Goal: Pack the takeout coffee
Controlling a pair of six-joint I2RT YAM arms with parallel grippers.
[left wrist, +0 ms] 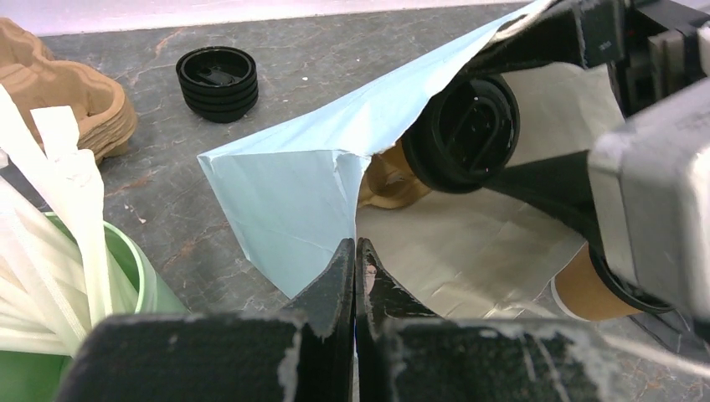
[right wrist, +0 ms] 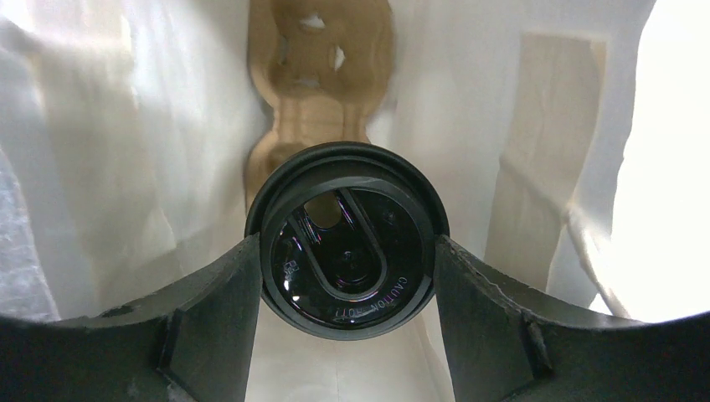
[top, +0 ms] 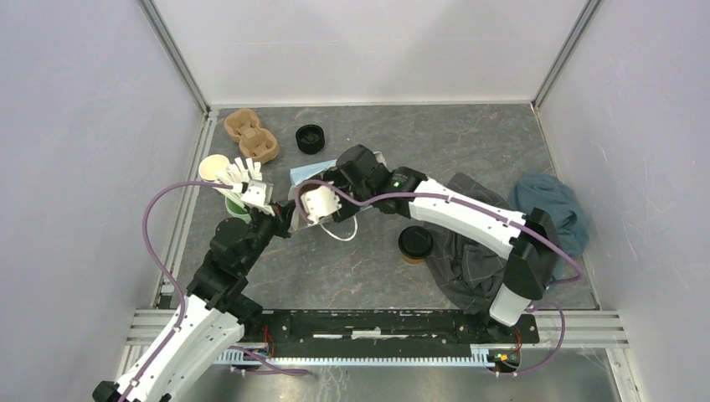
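A light blue paper bag stands upright, mouth open; it also shows in the top view. My left gripper is shut on the bag's edge and holds the mouth up; it sits left of the bag in the top view. My right gripper reaches inside the bag, shut on a brown cup by its black sip lid. That lidded cup shows in the bag mouth. A brown pulp carrier lies deeper inside the bag. The second lidded cup stands on the table.
A green cup of white sticks stands close to my left gripper. A stack of pulp carriers and a stack of black lids sit at the back. A dark grey cloth and a blue cloth lie at the right.
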